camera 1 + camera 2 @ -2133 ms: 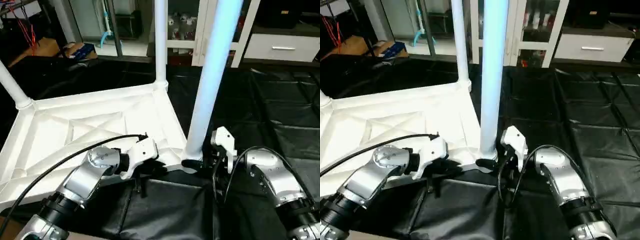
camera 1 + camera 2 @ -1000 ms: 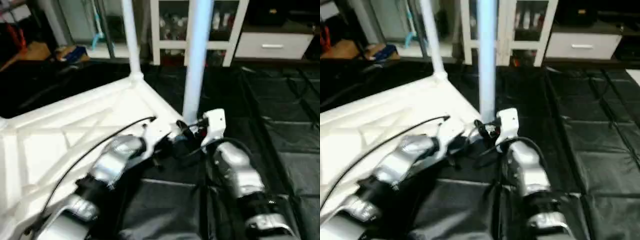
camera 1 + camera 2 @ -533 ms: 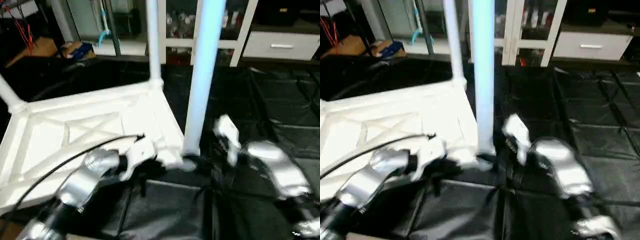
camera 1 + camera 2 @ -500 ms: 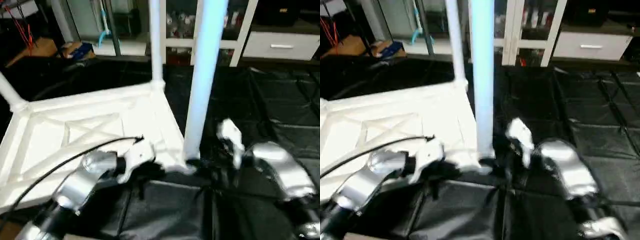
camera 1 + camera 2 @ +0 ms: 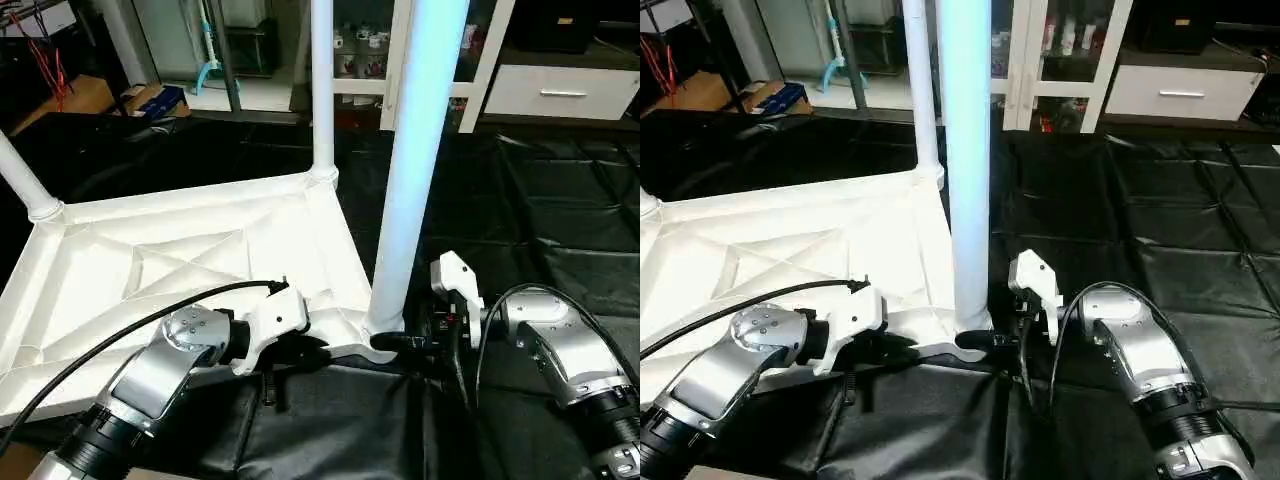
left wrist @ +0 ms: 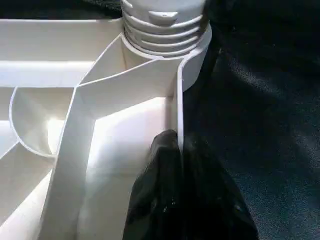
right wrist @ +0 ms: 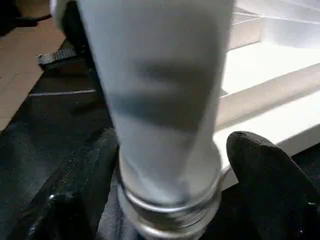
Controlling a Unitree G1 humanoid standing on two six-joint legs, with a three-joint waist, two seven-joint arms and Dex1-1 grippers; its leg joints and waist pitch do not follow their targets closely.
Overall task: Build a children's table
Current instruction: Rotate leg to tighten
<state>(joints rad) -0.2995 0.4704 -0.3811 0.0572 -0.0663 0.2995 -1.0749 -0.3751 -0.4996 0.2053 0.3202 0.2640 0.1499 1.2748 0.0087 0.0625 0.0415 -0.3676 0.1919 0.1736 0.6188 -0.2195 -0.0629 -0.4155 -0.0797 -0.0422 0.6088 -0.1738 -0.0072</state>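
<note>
Left eye view: black floor sheet (image 5: pixel 560 220), white cabinet (image 5: pixel 480 70) behind.

Work area, rear view.
We see black sheeting (image 5: pixel 570 230) covering the floor, a white glass-door cabinet (image 5: pixel 480 70) behind, and a white drawer unit (image 5: pixel 560 92) beside it.

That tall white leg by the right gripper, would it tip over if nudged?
Probably not easily: the leg stands upright, its threaded base seated in the top's corner socket. Being long and thin, it might flex or wobble. Its smooth surface looks slippery to hold.
</note>
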